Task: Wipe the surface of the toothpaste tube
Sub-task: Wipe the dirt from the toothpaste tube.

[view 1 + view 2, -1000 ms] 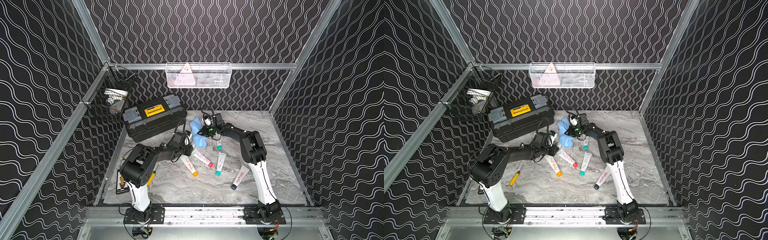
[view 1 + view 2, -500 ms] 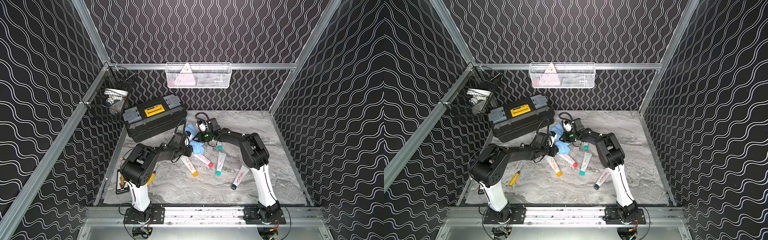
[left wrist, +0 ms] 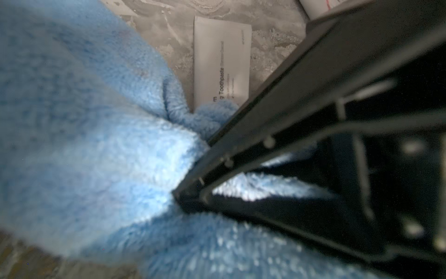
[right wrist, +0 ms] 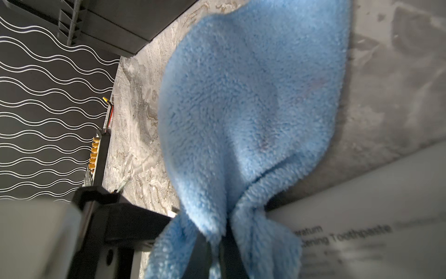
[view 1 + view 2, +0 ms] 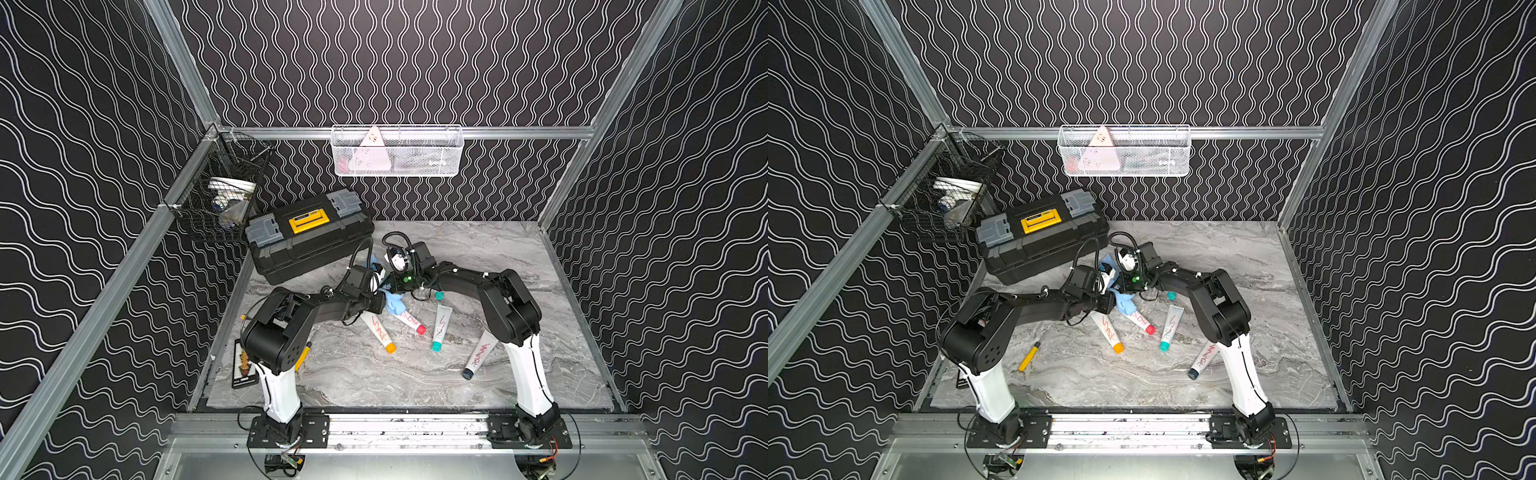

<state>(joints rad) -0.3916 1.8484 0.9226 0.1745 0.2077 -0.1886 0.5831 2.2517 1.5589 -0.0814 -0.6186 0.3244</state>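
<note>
The toothpaste tube (image 3: 222, 62) is white with black print and runs straight out from my left gripper (image 5: 380, 300), which is shut on its near end. A fluffy blue cloth (image 3: 84, 145) covers those jaws and most of the tube. My right gripper (image 4: 217, 246) is shut on a bunched part of the cloth (image 4: 241, 108) and holds it against the tube (image 4: 362, 229). In both top views the two grippers meet in front of the toolbox, with the cloth (image 5: 395, 304) (image 5: 1125, 305) between them. A black finger (image 3: 265, 120) of the right gripper crosses the left wrist view.
Several more tubes lie on the marble table (image 5: 374, 382): orange-capped (image 5: 380, 332), red-capped (image 5: 409, 322), teal-capped (image 5: 440, 326), dark-capped (image 5: 478, 355). A black toolbox (image 5: 309, 237) stands close behind the grippers. A yellow screwdriver (image 5: 1029, 356) and a bit holder (image 5: 243, 365) lie at the left.
My right gripper has dragged the cloth left and toward the front, over the tube. The left arm has hardly moved.
</note>
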